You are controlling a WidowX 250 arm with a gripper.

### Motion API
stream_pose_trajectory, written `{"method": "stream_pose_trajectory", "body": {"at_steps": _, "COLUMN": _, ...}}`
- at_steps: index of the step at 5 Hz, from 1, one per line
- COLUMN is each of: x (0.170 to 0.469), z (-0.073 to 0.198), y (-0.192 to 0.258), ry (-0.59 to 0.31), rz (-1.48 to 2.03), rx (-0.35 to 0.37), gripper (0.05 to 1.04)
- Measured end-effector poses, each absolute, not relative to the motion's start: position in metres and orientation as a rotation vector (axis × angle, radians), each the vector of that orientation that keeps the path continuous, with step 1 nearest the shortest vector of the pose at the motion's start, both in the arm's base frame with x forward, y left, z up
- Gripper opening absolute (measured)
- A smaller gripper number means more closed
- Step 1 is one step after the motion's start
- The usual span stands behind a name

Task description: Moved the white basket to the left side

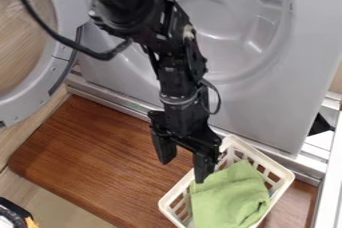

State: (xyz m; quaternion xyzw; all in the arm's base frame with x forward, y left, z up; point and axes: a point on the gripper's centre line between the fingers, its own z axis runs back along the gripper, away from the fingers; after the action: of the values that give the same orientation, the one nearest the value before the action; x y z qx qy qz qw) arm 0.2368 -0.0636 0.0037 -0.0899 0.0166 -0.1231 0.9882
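Observation:
The gripper point(184, 169) hangs at the centre of the camera view, open, with a gap between its two fingers. Its right finger is over the upper left rim of the white basket point(175, 199); the left finger is outside the basket, above the brown board. Whether the right finger touches the basket cannot be told. The basket stands at the lower right, and a green cloth point(230, 197) lies in it.
A brown wooden board point(87, 147) lies under the basket and spreads to the left. Behind stands a grey machine point(267, 107) with a round opening, its round door point(57, 72) swung out at left. A black object point(13, 212) is at the bottom left corner.

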Motion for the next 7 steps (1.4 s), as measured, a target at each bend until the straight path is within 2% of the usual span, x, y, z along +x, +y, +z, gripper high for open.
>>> {"method": "stream_pose_trajectory", "body": {"at_steps": 1, "x": 0.245, "z": -0.014, "y": -0.07, "ry": 0.018, "rz": -0.289, "rx": -0.218, "gripper": 1.0}}
{"method": "stream_pose_trajectory", "body": {"at_steps": 2, "x": 0.25, "z": -0.04, "y": -0.071, "ry": 0.031, "rz": -0.306, "rx": -0.223, "gripper": 1.0}}
{"method": "stream_pose_trajectory", "body": {"at_steps": 3, "x": 0.251, "z": -0.045, "y": -0.078, "ry": 0.006, "rz": -0.319, "rx": -0.204, "gripper": 0.94}}
{"method": "stream_pose_trajectory", "body": {"at_steps": 4, "x": 0.244, "z": -0.049, "y": -0.085, "ry": 0.013, "rz": -0.332, "rx": -0.167, "gripper": 0.655}}
{"method": "stream_pose_trajectory", "body": {"at_steps": 5, "x": 0.241, "z": -0.049, "y": -0.09, "ry": 0.017, "rz": -0.328, "rx": -0.164, "gripper": 0.356}}
{"method": "stream_pose_trajectory", "body": {"at_steps": 6, "x": 0.241, "z": -0.041, "y": -0.094, "ry": 0.001, "rz": -0.336, "rx": -0.163, "gripper": 0.173}}
{"method": "stream_pose_trajectory", "body": {"at_steps": 7, "x": 0.239, "z": -0.041, "y": -0.095, "ry": 0.007, "rz": -0.338, "rx": -0.168, "gripper": 0.109}}
